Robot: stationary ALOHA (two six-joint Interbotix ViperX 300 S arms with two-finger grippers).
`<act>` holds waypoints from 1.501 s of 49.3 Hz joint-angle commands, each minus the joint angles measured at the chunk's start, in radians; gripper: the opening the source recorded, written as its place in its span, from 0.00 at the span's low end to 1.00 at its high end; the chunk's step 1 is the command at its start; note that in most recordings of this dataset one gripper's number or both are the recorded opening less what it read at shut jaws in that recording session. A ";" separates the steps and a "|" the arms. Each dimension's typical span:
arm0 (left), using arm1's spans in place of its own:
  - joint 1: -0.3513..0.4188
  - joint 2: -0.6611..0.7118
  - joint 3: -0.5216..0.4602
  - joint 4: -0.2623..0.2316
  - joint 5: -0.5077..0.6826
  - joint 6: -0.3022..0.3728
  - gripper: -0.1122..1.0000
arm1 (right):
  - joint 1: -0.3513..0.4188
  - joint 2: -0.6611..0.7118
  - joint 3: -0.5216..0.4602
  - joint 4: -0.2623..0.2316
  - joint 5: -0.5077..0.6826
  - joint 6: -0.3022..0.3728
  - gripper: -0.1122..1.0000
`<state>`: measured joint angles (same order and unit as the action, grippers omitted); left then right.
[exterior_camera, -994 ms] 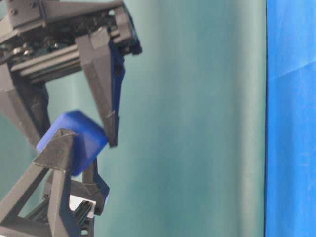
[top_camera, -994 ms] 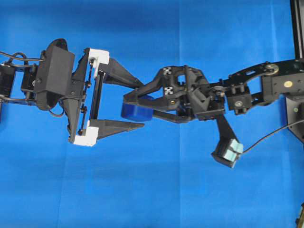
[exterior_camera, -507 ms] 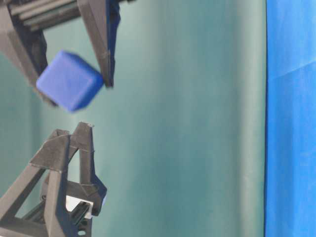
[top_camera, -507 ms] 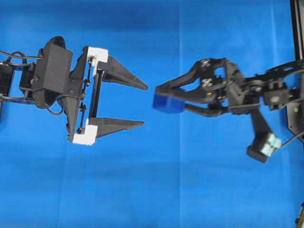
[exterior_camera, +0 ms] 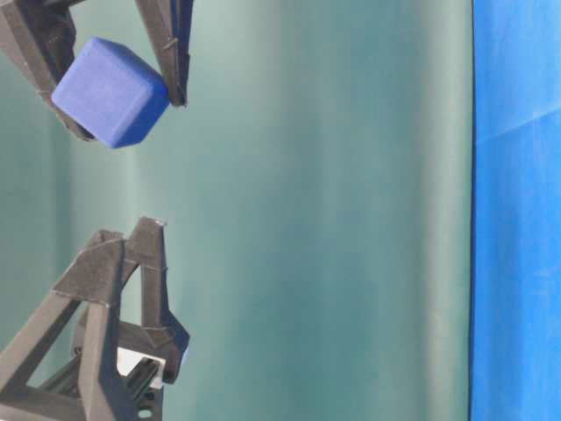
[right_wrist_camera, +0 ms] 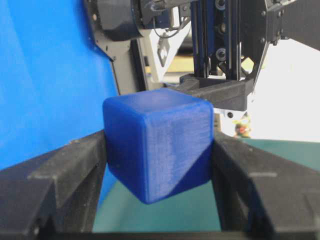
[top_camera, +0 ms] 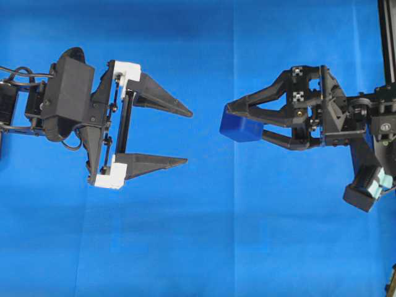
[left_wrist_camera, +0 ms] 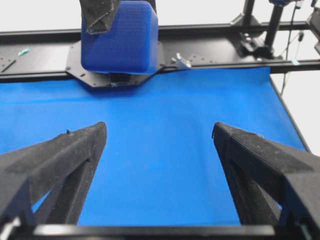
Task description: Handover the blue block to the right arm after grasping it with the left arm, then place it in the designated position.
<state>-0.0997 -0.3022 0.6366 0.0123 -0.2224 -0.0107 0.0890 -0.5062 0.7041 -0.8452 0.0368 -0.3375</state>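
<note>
Two arms and one blue block (top_camera: 241, 129) show over the blue cloth (top_camera: 198, 247) on the worktop. No readable writing appears; only small checkered marker squares (top_camera: 299, 72) sit on the right arm (top_camera: 365, 120). The right tool (top_camera: 232, 117), at centre right of the overhead view, grips the block between its fingertips. The left tool (top_camera: 185, 137), at the left, stands spread wide and empty, well apart from the block.
</note>
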 commanded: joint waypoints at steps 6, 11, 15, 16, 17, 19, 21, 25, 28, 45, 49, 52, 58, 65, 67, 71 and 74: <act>-0.002 -0.020 -0.011 0.000 -0.005 0.002 0.92 | 0.002 -0.015 -0.012 0.087 -0.008 0.149 0.57; -0.002 -0.020 -0.012 0.000 -0.005 0.006 0.92 | 0.002 -0.018 -0.012 0.152 -0.009 0.273 0.57; -0.002 -0.021 -0.012 0.000 -0.005 0.008 0.92 | 0.003 -0.018 -0.012 0.201 -0.009 0.382 0.57; -0.002 -0.020 -0.012 0.000 -0.005 0.008 0.92 | 0.002 -0.018 -0.012 0.212 -0.008 0.410 0.57; -0.002 -0.020 -0.012 0.000 -0.005 0.008 0.92 | 0.003 -0.018 -0.012 0.222 -0.009 0.439 0.57; -0.002 -0.021 -0.012 0.000 -0.005 0.009 0.92 | 0.002 -0.020 -0.012 0.236 -0.009 0.500 0.57; -0.002 -0.020 -0.011 0.000 -0.005 0.009 0.92 | 0.003 -0.021 -0.012 0.247 -0.009 0.555 0.57; -0.002 -0.021 -0.012 0.000 -0.005 0.009 0.92 | 0.002 -0.023 -0.012 0.252 -0.009 0.663 0.57; -0.002 -0.020 -0.012 0.002 -0.005 0.009 0.92 | 0.003 -0.023 -0.012 0.252 -0.009 0.749 0.57; -0.002 -0.021 -0.012 0.000 -0.005 0.009 0.92 | 0.003 -0.025 -0.012 0.252 0.000 0.907 0.57; -0.002 -0.021 -0.012 0.000 -0.005 0.009 0.92 | 0.002 -0.025 -0.012 0.252 0.000 0.907 0.57; -0.002 -0.020 -0.012 0.000 -0.005 0.009 0.92 | 0.002 -0.025 -0.012 0.252 0.002 0.907 0.57; -0.002 -0.020 -0.012 0.000 -0.005 0.009 0.92 | 0.002 -0.025 -0.012 0.252 0.006 0.911 0.57; -0.002 -0.021 -0.012 0.000 -0.005 0.008 0.92 | 0.003 -0.023 -0.012 0.252 0.018 0.913 0.57; -0.002 -0.020 -0.012 0.000 -0.005 0.008 0.92 | 0.003 -0.025 -0.012 0.252 0.018 0.913 0.57; -0.002 -0.020 -0.012 0.000 -0.005 0.009 0.92 | 0.002 -0.025 -0.014 0.252 0.018 0.913 0.57; -0.002 -0.020 -0.012 0.000 -0.005 0.008 0.92 | 0.003 -0.023 -0.014 0.252 0.018 0.913 0.57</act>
<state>-0.0997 -0.3022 0.6366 0.0138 -0.2224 -0.0031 0.0890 -0.5185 0.7026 -0.5967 0.0583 0.5737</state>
